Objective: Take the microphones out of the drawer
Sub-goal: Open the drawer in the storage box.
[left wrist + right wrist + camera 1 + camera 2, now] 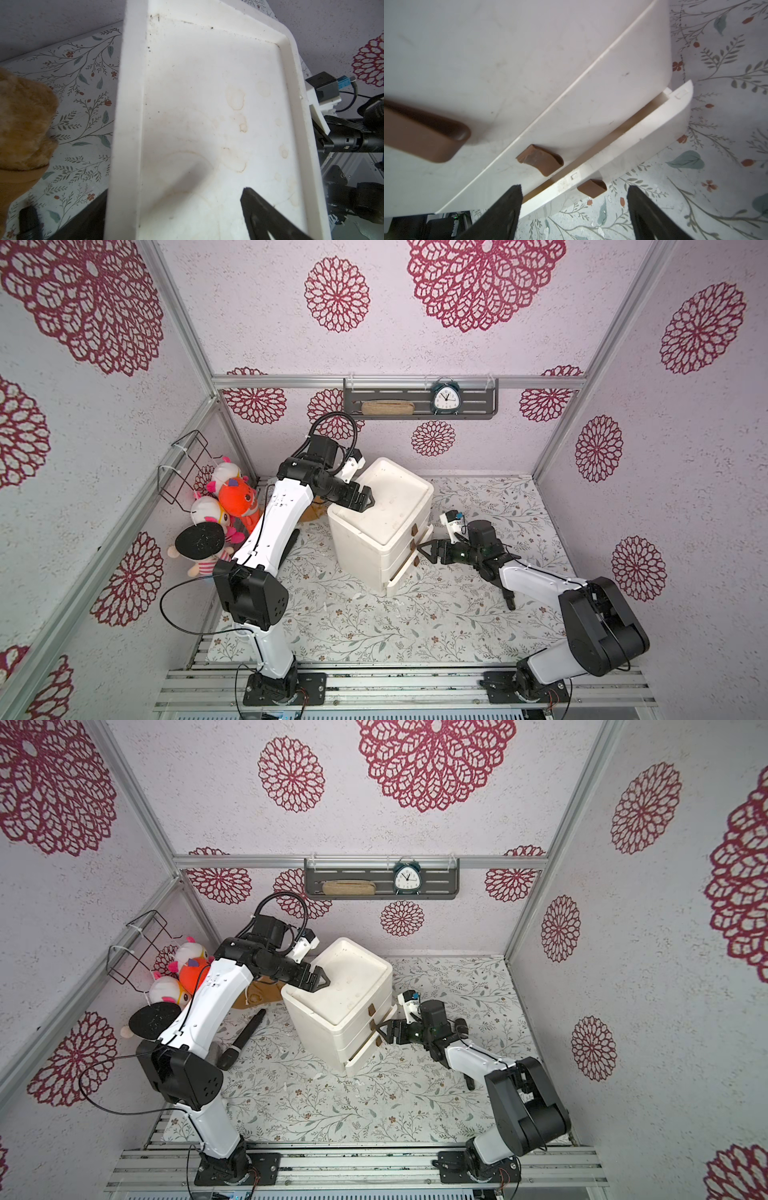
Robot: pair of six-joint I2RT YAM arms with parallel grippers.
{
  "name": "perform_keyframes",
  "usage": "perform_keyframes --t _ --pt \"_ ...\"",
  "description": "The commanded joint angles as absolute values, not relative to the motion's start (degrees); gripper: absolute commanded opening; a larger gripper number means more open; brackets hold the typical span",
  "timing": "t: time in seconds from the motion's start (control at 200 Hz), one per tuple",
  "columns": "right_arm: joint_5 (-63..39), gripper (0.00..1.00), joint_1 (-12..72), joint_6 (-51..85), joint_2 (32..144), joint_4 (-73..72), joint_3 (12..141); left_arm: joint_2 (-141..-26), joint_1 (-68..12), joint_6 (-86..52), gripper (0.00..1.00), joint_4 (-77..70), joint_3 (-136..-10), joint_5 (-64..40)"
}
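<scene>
Mic status: one microphone [244, 1038], black. It is not in a drawer. It lies flat on the counter [374, 626] near the drawer unit [361, 556], on the unit's left-arm side, clear of it and partly tucked under the left arm. It shows in both top views; the arm partly hides it in one.

Handling, my read:
- Rigid and fairly light, a bit head-heavy.
- The smooth round barrel will roll and can slip.
- Pinch across the barrel about mid-length, biased toward the fat end. Stay off the grille.

Front of the unit:
- Three drawers, three brown handles.
- Only the bottom drawer [623, 143] is ajar. Nothing is visible in the gap.
- Right pincer [574, 188] is open, with a finger on either side of the bottom handle [591, 188] and neither touching it.
- Middle handle [539, 159] and top handle [423, 137] are untouched.

On top of the unit:
- Left pincer [368, 502] is spread wide and holds nothing.
- One finger [259, 207] is over the stained recessed top. The other seems to be outside the raised rim, so it looks like a brace.
- I can't tell whether it makes contact.

Behind the unit: one brown plush [257, 996] on the counter.

On the wall beyond the unit: one shelf [478, 412] and one clock [445, 398].

Count: two pincers, both empty.
</scene>
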State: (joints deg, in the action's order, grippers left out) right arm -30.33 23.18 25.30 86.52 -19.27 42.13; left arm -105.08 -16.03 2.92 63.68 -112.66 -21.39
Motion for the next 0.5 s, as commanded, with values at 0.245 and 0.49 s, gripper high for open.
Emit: perform_keyframes --t 0.245,0.49 --pt "-37.78 0.75 21.61 30.82 89.83 -29.63 42.90 -105.31 -17.69 2.83 0.97 62.95 -111.93 -24.54" --pt "-43.79 0.68 21.29 33.14 93.09 -37.07 41.71 -104.82 -17.67 2.80 0.97 62.49 -111.18 -24.61"
